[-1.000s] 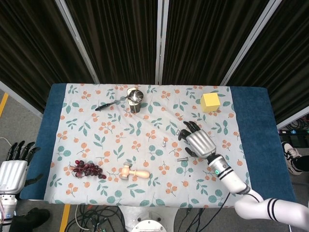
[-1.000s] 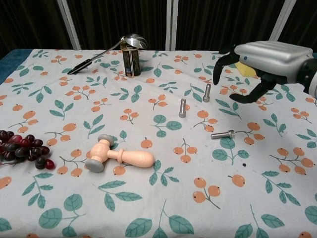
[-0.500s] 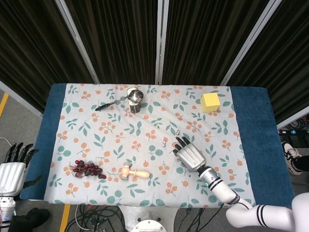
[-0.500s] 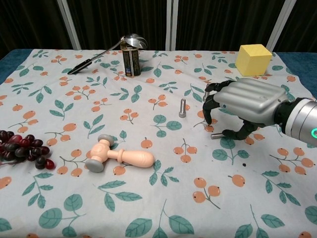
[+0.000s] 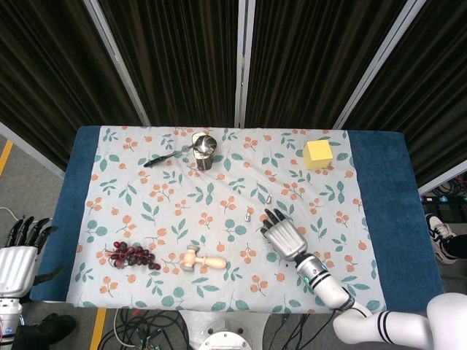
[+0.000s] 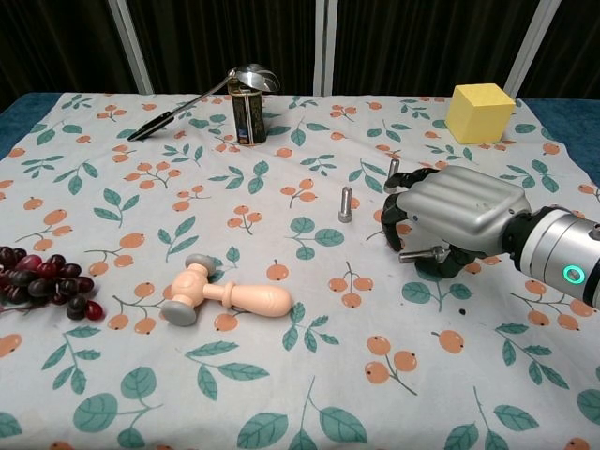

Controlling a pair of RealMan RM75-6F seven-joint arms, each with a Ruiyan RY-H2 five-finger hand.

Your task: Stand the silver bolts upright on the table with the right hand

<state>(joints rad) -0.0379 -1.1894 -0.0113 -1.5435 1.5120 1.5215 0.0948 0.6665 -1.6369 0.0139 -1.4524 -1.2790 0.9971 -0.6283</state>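
We see the right hand (image 6: 450, 214) low over the tabletop (image 6: 281, 394), palm down, its fingers (image 6: 401, 215) curled over a silver bolt lying on its side (image 6: 423, 253); the bolt's shaft and head poke out from under the hand, and we cannot tell whether the fingers actually grip it or only arch above it. In the head view the same right hand (image 5: 283, 235) sits toward the right of the floral cloth. Two more silver bolts stand upright: one (image 6: 346, 204) just left of the hand, and another (image 6: 393, 172) just behind the fingertips, partly hidden by them. Well to the left lies a small wooden toy hammer (image 6: 225, 294) with grey end caps, and at the left edge a bunch of dark grapes (image 6: 42, 286). Toward the far side stands a dark can (image 6: 246, 112) with a spoon (image 6: 202, 92) resting across its top, and a yellow block (image 6: 479, 112) sits far right. The left hand (image 5: 17, 255) hangs off the tabletop's near left corner in the head view, holding nothing, fingers straight and spread.
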